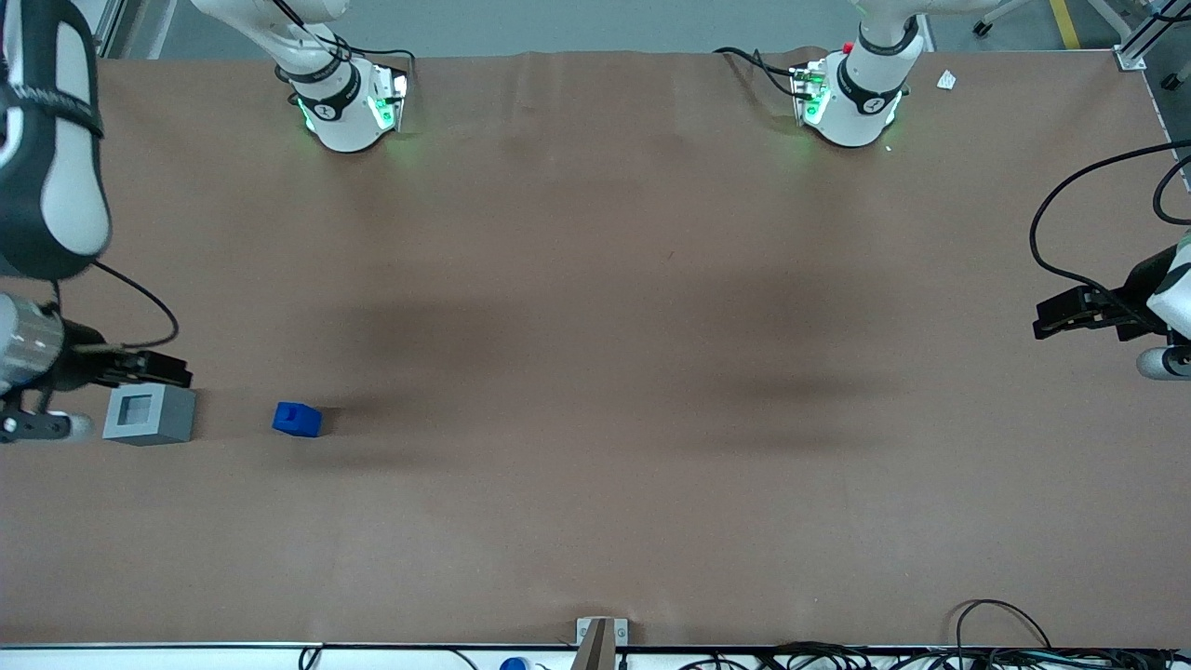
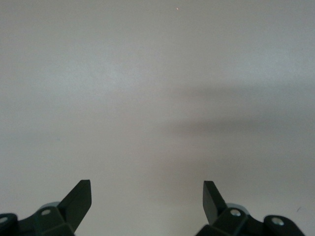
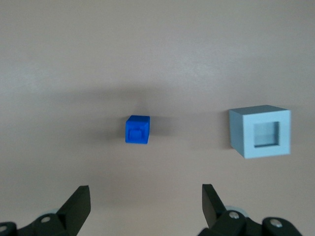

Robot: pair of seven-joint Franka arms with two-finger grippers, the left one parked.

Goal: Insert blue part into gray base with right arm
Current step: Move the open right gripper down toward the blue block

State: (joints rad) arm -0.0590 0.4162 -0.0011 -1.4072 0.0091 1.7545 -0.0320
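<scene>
Brown table (image 1: 595, 372), plain matte top. On it, toward working arm's end: gray base (image 1: 149, 414) w/ square recess facing up, blue part (image 1: 297, 419) near it, apart, stud face up. Gripper (image 1: 172, 369) above table just beside gray base, fingers spread, nothing betw. them.

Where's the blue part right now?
The blue part lies on the table toward the working arm's end, beside the gray base but apart from it; the open gripper hovers near the base.

Matt plastic blue part (image 3: 137, 130) & gray base (image 3: 261, 131), matt brown paper-like table cover (image 1: 595, 372).
</scene>
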